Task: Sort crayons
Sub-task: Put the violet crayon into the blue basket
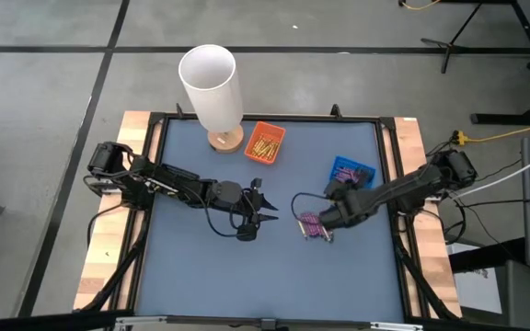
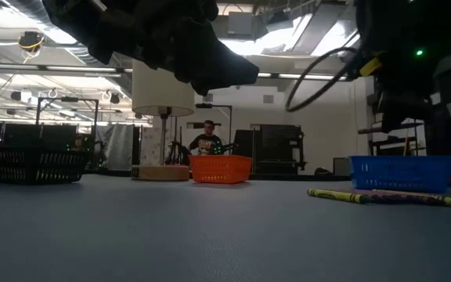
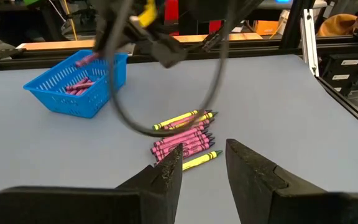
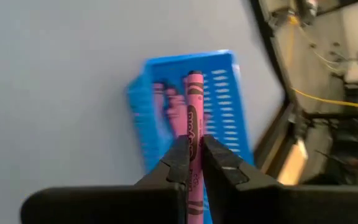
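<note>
A small pile of purple and yellow crayons (image 3: 184, 138) lies flat on the blue-grey table (image 1: 201, 267), right of centre (image 1: 313, 225). My right gripper (image 4: 192, 163) is shut on one purple crayon (image 4: 194, 106) above the blue basket (image 4: 225, 106), which has several purple crayons in it (image 3: 79, 84). My left gripper (image 3: 204, 158) hovers open near the table's middle (image 1: 258, 210), pointing at the pile, with nothing between its fingers. The orange basket (image 1: 265, 143) at the far edge has yellow crayons in it. My right gripper pinches the purple crayon's shaft (image 4: 193, 142) between its two fingers. The crayon lies along the fingers, and its free end (image 4: 194, 78) sticks out past the fingertips. It is lifted clear, slanting down over the blue basket.
A white cylinder lamp on a wooden base (image 1: 212, 85) stands at the far edge, left of the orange basket. A dark frame (image 1: 389, 184) rims the table. A black cable loop (image 3: 166, 93) of the right arm hangs over the pile. A person sits in the room beyond (image 2: 207, 141).
</note>
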Controlling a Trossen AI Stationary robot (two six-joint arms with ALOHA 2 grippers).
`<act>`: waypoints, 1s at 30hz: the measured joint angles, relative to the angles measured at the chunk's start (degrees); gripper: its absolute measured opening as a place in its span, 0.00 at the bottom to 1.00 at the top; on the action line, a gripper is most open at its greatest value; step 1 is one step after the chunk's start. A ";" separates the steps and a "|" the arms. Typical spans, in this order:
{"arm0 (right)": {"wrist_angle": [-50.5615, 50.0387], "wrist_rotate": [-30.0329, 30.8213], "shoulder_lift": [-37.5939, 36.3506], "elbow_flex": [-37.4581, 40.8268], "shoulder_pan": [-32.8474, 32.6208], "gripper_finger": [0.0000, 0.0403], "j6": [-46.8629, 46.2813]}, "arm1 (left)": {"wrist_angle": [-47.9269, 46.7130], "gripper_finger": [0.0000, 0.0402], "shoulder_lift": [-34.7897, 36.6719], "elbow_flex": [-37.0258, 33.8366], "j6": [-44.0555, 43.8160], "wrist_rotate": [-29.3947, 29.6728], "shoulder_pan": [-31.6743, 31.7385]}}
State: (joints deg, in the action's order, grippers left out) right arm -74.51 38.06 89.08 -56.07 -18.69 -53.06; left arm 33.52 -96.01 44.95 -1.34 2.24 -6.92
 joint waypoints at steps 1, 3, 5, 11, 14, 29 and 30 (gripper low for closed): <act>-0.85 0.43 -0.02 0.00 0.85 0.06 0.02 | 0.00 0.27 0.00 0.00 0.00 0.00 0.00; -1.90 0.99 -0.07 0.00 2.48 0.06 1.07 | -0.02 0.27 0.00 0.00 0.00 0.00 0.00; -2.20 0.99 -0.07 0.00 4.00 0.06 3.15 | -0.02 0.27 0.00 0.00 0.00 0.00 0.00; -2.12 0.98 -0.07 -0.01 7.83 0.06 11.05 | -0.02 0.27 0.00 0.00 0.00 0.00 0.00; -2.11 0.99 -0.07 -0.02 9.44 0.06 12.91 | -0.02 0.27 0.00 0.00 0.00 0.00 0.00; -2.07 -0.58 -0.07 -0.02 12.06 0.06 13.09 | -0.02 0.27 0.00 0.00 0.00 0.00 0.00; -2.07 -0.58 -0.07 -0.02 12.03 0.06 13.09 | -0.02 0.27 0.00 0.00 0.00 0.00 0.00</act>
State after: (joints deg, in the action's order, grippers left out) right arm -76.58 37.47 89.01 -56.10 -6.65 -39.97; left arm 33.50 -96.01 44.95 -1.34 2.24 -6.92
